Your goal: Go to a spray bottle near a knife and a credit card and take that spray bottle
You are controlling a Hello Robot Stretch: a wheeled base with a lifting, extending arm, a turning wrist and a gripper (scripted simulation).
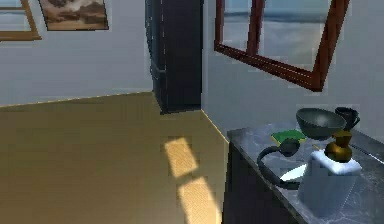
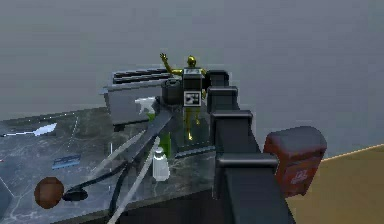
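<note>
Spray bottle (image 2: 150,105) on counter (image 2: 40,150) at the fingers (image 2: 120,155); their state and hold unclear.

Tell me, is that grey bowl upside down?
No, right way up. The bowl sits on the counter with its wide rim facing upward.

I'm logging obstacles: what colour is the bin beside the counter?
Reddish brown; the bin shows best in the arm side view, at its right.

Spray bottle (image 2: 150,105), white nozzle, green body, upright, above countertop (image 2: 60,150)
</note>
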